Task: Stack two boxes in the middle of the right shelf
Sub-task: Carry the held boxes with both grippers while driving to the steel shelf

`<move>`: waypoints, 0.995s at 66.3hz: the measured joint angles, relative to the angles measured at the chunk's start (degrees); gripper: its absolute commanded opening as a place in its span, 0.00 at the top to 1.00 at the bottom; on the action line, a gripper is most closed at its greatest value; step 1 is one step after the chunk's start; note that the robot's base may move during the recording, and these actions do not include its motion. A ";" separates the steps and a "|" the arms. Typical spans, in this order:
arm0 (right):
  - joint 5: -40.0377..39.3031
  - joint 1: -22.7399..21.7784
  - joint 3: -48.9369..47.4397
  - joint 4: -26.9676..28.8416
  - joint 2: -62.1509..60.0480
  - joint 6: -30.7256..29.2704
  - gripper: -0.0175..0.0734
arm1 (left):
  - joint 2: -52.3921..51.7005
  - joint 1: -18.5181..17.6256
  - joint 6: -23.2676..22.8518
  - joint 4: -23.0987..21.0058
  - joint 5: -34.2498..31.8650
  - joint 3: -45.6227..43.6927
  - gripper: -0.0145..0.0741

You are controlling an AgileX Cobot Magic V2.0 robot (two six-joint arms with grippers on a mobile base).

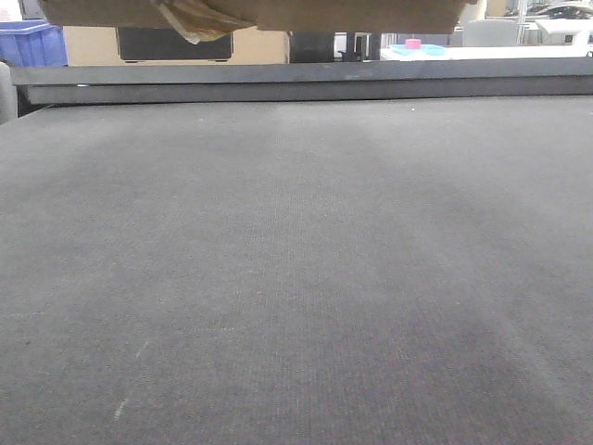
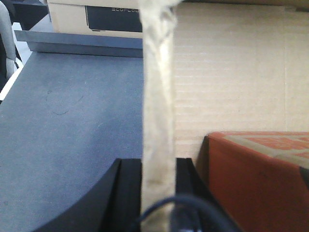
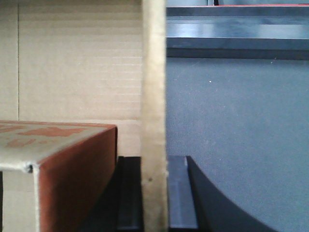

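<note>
Brown corrugated cardboard box (image 1: 278,11) hangs clear above the dark grey felt tabletop (image 1: 296,278). The left gripper (image 2: 158,166) pinches its left wall and the right gripper (image 3: 153,163) its right wall, jaws closed down to board thickness. Judged light but floppy: hold low, away from the peeling yellowish tape (image 1: 190,23).

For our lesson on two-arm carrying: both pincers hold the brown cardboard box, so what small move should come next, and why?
Probably carry it forward, level and in step. The left pincer and right pincer each clamp a wall of the brown corrugated cardboard box, which hangs above the dark grey felt-like tabletop.
</note>
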 measured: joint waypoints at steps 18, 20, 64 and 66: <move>0.00 0.00 0.00 0.00 0.00 0.00 0.99 | 0.00 0.00 0.00 0.00 0.00 0.00 0.96; 0.00 0.00 0.00 0.00 0.00 0.00 0.99 | 0.00 0.00 0.00 0.00 0.00 0.00 0.96; -0.03 0.00 0.00 -0.10 0.00 0.12 0.99 | 0.00 0.00 0.00 0.00 -0.14 0.00 0.96; -0.03 0.00 0.00 -0.10 0.00 0.12 0.99 | 0.00 0.00 0.00 0.00 -0.14 0.00 0.96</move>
